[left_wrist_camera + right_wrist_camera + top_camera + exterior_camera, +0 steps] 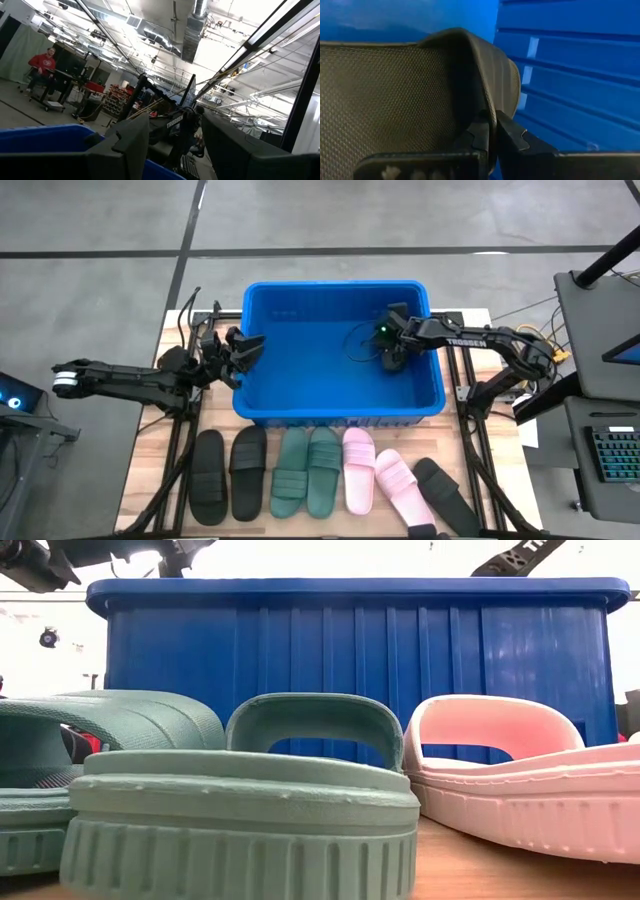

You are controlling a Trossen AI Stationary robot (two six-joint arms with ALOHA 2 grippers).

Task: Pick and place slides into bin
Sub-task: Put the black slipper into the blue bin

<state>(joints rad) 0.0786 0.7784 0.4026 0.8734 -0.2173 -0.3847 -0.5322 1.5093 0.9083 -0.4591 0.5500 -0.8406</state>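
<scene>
Right gripper (492, 131) clamps a black slide's strap (485, 65) inside the bin (570, 75).

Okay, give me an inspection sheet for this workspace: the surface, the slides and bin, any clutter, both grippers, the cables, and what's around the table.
Surface: wooden table, bare at its left edge.
Job's things: blue bin at the table's middle; seven slides in a row in front of it: two black, two green, two pink, one black at the right end. An eighth, dark slide is inside the bin.
Clutter: nothing seen.
Grippers: right gripper inside the bin, shut on the dark slide's strap; left gripper open at the bin's left rim, holding nothing.
Cables: thin dark cable looping inside the bin by the right arm.
Surroundings: a seated person in the workshop; keyboard on the right.
</scene>
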